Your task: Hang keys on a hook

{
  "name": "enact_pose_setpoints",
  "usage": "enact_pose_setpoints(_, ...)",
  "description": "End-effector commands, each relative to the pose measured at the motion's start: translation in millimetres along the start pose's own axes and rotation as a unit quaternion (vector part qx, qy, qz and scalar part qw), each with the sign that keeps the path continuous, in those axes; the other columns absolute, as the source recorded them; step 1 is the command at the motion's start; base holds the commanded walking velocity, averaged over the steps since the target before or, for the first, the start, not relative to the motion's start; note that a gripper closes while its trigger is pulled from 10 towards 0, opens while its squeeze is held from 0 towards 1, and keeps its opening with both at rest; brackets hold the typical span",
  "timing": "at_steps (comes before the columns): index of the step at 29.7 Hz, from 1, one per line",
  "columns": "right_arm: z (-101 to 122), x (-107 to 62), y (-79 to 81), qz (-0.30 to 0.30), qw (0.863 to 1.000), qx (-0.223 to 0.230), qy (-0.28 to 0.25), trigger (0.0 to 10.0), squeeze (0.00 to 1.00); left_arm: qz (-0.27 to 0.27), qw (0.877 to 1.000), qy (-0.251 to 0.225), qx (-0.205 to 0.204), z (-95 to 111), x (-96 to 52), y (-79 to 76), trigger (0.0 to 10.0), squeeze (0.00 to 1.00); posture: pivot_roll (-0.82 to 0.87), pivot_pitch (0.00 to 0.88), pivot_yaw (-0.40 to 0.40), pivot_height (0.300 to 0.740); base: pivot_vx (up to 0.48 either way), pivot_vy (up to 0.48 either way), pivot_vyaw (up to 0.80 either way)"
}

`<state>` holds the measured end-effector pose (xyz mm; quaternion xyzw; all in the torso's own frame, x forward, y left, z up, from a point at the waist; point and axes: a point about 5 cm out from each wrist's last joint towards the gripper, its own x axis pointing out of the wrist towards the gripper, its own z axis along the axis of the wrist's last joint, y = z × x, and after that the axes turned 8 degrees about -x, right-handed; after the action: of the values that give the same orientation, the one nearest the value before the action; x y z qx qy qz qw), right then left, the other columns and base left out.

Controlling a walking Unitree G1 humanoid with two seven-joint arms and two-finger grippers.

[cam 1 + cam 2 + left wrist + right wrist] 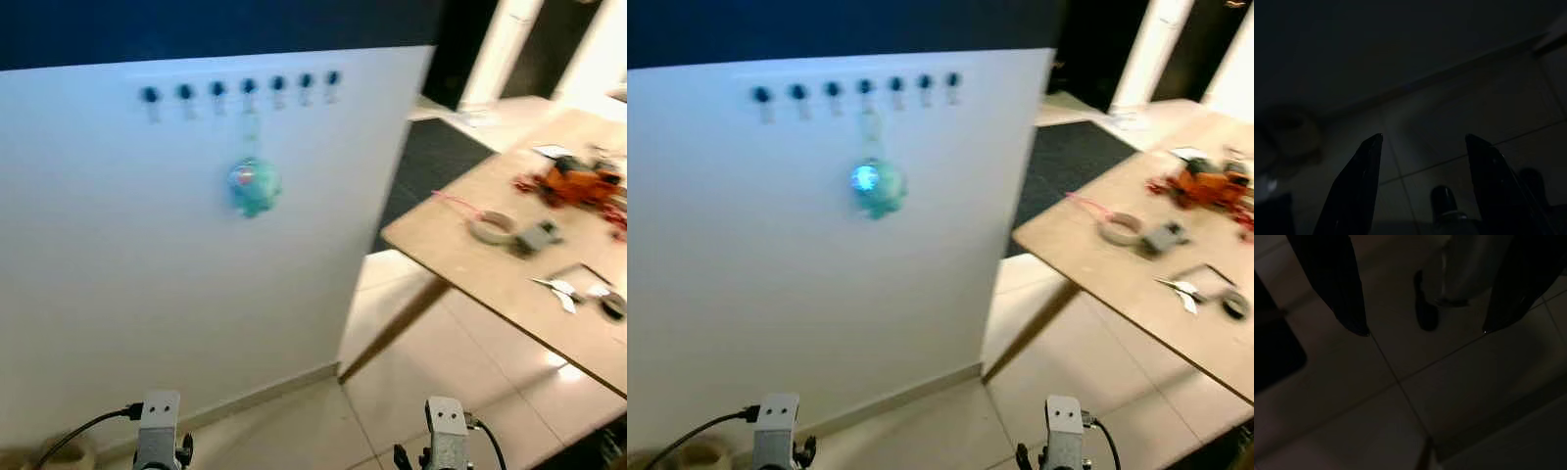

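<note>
- Your left arm (158, 431) ends in a silver block with two small dark screw holes near its top.
- A black cable (86, 428) loops out from that block's side.
- Your right arm (446, 434) has the same silver block and two screw holes, with a black cable (488, 441) curving off it.
- Each pincer, left pincer (1422, 183) and right pincer (1422, 330), has two long, black, tapering fingers with a wide gap between them.

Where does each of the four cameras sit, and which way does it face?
Left eye view: head, looking down at the white wall, hook row, hanging teal keychain and wooden table; both wrists show.
Right eye view: the same scene, slightly offset.
Left wrist view: along the left gripper, open, at dim floor tiles.
Right wrist view: along the right gripper, open; shares that tiled floor.
</note>
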<state>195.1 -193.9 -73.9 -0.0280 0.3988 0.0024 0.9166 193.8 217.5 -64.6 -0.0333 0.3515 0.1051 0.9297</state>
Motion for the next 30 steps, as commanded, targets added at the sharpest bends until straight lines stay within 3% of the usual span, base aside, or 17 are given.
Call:
enact_pose_setpoints(1, -2.4, -0.4, 1.0, 0.002, 1.000, 0.001, 0.004, 10.0, 0.00, 0.001, 1.000, 0.008, -0.007, -5.5, -1.3, 0.0, 10.0, 0.00, 0.05, 0.048, -0.007, 0.740, 0.000, 0.000, -0.80)
enact_pose_setpoints(30, 15.1, 4.2, 5.6, 0.016, 1.000, -0.016, -0.022, 10.0, 0.00, 0.020, 0.999, -0.023, -0.039, 2.9, 0.2, 1.5, 10.0, 0.00, 0.05, 0.042, -0.012, 0.740, 0.000, 0.000, -0.80)
